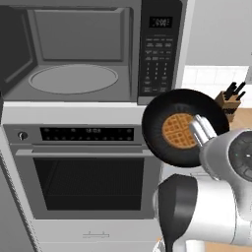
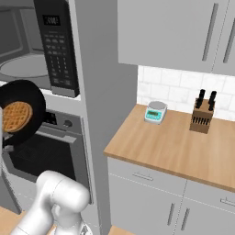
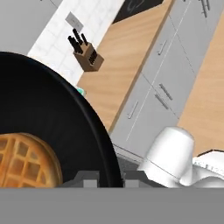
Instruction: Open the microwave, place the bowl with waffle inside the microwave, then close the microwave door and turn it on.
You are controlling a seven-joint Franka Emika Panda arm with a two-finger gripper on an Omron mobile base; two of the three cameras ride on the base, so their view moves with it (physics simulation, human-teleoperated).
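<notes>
Grey cavity (image 1: 78, 54), round black bowl (image 1: 167, 106)

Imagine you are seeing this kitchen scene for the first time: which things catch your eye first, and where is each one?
The black bowl with its orange-brown waffle stands out first, held up in the air by the gripper clamped on its rim, in front of the wall oven. Above and to the left of the bowl, the microwave gapes open, its round glass turntable bare. On the wooden counter sits a knife block.

White arm raised from lower right, gripper (image 3: 110, 178) nearly closed, fingers (image 3: 89, 178) clamped on a rim
</notes>
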